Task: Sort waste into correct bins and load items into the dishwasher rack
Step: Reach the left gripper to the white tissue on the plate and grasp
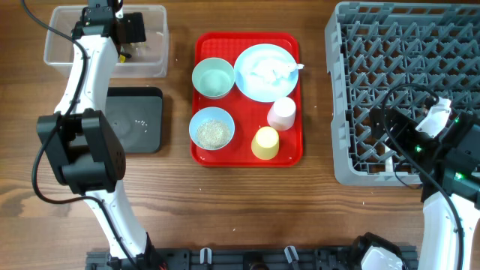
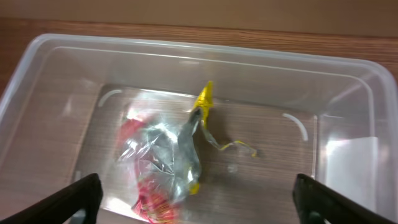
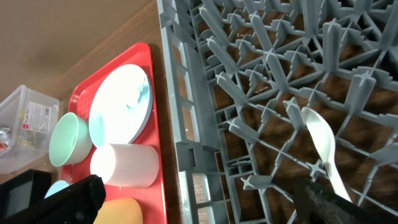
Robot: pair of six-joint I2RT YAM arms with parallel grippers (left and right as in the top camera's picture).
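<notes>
Down in the left wrist view, the left gripper (image 2: pixel 196 190) hangs with its fingers (image 2: pixel 81 198) spread to the bottom corners of the frame, gripping nothing. Just past them, on the floor of the clear tub (image 2: pixel 56 68), sits the waste: a silvery wrapper (image 2: pixel 163 155), a red wrapper (image 2: pixel 146 208) under it at the bottom edge, and a yellow wrapper (image 2: pixel 203 102) poking up toward centre. To the right, a stretch of tub floor runs out to the right wall. The far rim crosses the upper frame.

Over to the right wrist view: the right gripper (image 3: pixel 199 196) also has its fingers wide apart and unloaded. Just ahead of the right-hand finger, a white spoon (image 3: pixel 322 140) lies among the pegs of the grey rack (image 3: pixel 186 93). The rack's outer wall runs down mid-frame. Left of it comes the red tray (image 3: pixel 147 53) with the yellow cup (image 3: pixel 121 213), white cup (image 3: pixel 124 165), bowl (image 3: pixel 68 137) and plate (image 3: pixel 121 106).

From overhead, open table (image 1: pixel 225 210) fills the bottom of the frame, and a wood strip separates the red tray from the rack. A second bowl (image 1: pixel 193 124) holds the grains (image 1: pixel 213 133). The black tray (image 1: pixel 142 139) lies left of it, near the tub at upper left.
</notes>
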